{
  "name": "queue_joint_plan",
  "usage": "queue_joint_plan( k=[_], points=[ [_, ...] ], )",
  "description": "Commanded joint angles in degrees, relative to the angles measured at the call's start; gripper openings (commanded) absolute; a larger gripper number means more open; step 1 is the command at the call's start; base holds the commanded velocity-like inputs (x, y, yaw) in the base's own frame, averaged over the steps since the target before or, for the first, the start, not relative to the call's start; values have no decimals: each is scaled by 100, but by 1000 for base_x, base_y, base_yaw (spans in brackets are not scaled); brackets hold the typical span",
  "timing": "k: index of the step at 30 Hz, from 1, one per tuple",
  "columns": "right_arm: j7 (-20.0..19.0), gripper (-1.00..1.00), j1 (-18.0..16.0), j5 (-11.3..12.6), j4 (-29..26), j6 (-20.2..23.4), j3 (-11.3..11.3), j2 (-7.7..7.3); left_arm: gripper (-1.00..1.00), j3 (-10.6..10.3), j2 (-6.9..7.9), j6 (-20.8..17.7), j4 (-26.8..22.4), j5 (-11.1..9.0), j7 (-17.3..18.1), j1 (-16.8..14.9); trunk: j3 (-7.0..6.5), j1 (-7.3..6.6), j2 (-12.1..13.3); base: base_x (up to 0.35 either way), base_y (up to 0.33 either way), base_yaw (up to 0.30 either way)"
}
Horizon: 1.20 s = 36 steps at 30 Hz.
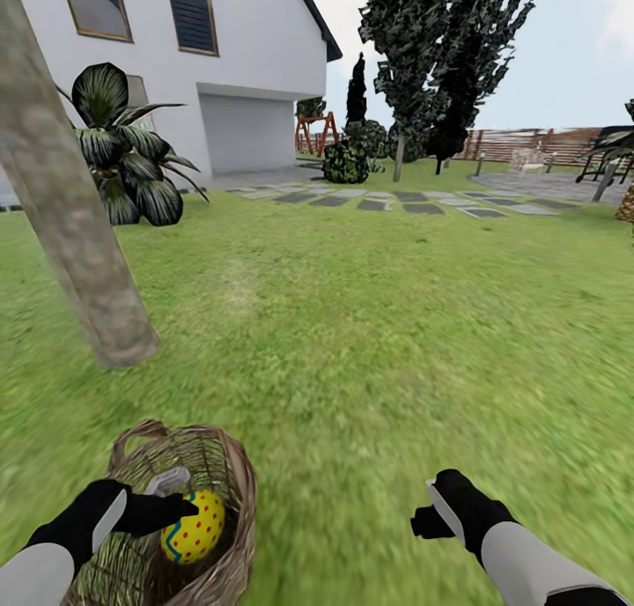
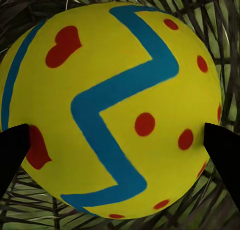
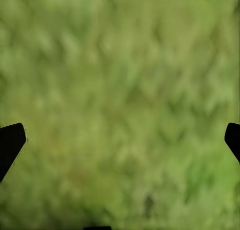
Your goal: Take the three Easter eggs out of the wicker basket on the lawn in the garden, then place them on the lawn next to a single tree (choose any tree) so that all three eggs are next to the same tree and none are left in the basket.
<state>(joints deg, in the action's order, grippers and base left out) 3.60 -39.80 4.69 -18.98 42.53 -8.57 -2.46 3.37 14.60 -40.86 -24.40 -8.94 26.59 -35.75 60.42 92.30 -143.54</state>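
My left gripper reaches into the wicker basket, which stands on the lawn at the lower left of my head view. Its jaws are spread wide around one Easter egg, yellow with red dots and a blue-green zigzag. In the left wrist view the egg sits between my two dark fingertips, one at each flank. They look to be right at the shell, but whether they press on it or merely sit beside it I cannot tell, so I cannot say the egg is held. Dark woven strands of the basket show behind and beneath the egg, which lies inside the basket (I see only this one egg; the rest of the inside is hidden by my arm and the weave).

My right gripper hangs over bare grass, well apart from the basket. In the right wrist view its fingertips sit at opposite edges with blurred green lawn between them: jaws parted wide, holding nothing.

A grey-brown tree trunk leans up from the grass near the basket, just beyond it. Farther off stand a white house, a dark leafy shrub and grey paving stones.
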Motion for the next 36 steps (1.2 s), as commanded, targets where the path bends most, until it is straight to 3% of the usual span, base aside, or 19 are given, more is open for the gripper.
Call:
queue_joint_plan(
  k=[1,10,20,26,31,36],
  points=[
    [31,100,-1,51,-10,27,-39,-2,-100,23,-2,-44,-4,-21,4,-2,-17,-3,0,0,0,0],
    [62,100,-1,50,-10,27,-39,-1,-100,23,-5,-53,-4,-18,2,-2,-217,-27,12,-17,22,0],
    [68,100,-1,50,-10,27,-40,42,-100,23,-9,-46,-4,-28,4,-3,-261,-32,14,-15,141,0],
    [71,100,-1,50,-10,27,-39,78,-100,18,-83,-36,3,-12,-11,-3,-394,-47,22,0,0,0],
    [71,100,-1,50,-10,27,-39,79,-100,23,-122,-36,81,-34,-380,-3,-505,-60,29,-123,0,0],
    [71,100,-1,50,-10,27,-39,79,-100,23,-125,-36,93,-45,-426,-2,-599,-151,191,-220,4,0]
  ],
)
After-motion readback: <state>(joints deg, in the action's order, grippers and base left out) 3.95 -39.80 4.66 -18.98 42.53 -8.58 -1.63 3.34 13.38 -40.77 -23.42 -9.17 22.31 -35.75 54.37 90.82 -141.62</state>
